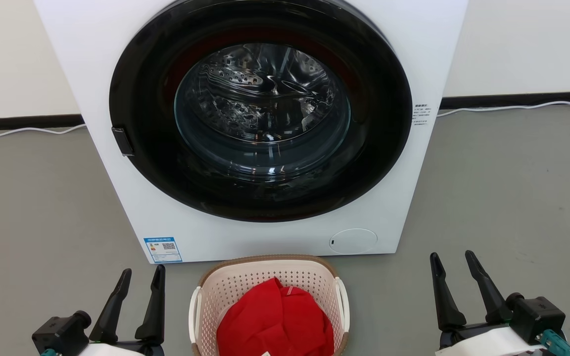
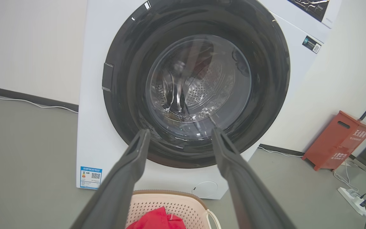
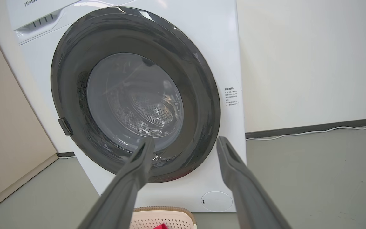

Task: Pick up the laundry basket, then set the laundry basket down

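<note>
The laundry basket (image 1: 245, 284) stands on the grey floor right in front of the washer, cream with perforated walls, a brown rim and white loop handles on both sides. Red cloth (image 1: 275, 321) lies heaped inside it. My left gripper (image 1: 141, 278) hangs open to the basket's left, apart from it, nothing between its fingers. Off to the basket's right my right gripper (image 1: 453, 262) is open too and clear of it. The left wrist view catches the basket (image 2: 176, 203) low between my open left gripper (image 2: 179, 135). Its rim (image 3: 164, 210) peeks under my open right gripper (image 3: 186, 142).
A white front-loading washer (image 1: 117, 74) with a closed dark round door (image 1: 260, 109) stands close behind the basket. White cables (image 1: 512, 106) run along the wall base. A red box (image 2: 338, 141) and a power strip (image 2: 351, 197) sit to the right of the washer.
</note>
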Robot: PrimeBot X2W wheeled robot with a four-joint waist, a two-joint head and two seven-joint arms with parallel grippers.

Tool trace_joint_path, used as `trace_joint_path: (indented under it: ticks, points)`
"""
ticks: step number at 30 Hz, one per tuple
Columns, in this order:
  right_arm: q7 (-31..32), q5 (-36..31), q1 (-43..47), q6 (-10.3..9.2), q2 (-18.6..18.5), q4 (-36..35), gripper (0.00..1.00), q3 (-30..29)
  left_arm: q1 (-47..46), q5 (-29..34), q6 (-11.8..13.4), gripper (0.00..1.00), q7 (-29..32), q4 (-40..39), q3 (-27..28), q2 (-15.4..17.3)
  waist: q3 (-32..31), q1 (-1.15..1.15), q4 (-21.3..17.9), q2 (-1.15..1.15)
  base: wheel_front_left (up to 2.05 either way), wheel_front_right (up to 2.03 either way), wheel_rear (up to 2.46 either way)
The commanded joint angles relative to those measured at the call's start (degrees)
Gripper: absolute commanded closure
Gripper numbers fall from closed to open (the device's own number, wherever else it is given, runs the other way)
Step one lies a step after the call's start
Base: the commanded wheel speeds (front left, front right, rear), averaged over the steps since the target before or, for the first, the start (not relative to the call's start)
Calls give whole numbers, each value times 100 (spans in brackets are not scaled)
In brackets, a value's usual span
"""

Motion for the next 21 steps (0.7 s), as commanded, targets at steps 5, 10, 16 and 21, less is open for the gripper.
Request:
trace_joint_path:
  ticks: [5, 10, 16, 21]
  points:
    - [-60, -7, -134, 18, -6, -139, 0, 148, -227, 101, -34, 0, -36, -78, 154, 71, -14, 0, -9, 0, 0, 0, 0]
    - [-60, -4, -141, 18, -6, -129, 0, 167, -237, 127, -37, 0, -36, -65, 155, 78, -18, 0, -19, 0, 0, 0, 0]
    - [-60, -30, -118, 18, -6, -148, 0, 146, -233, 116, -40, 0, -36, -93, 160, 105, -11, 0, -19, 0, 0, 0, 0]
    - [-60, -38, -116, 18, -6, -157, 0, 132, -228, 99, -41, 0, -36, -103, 187, 110, -2, 0, -16, 0, 0, 0, 0]
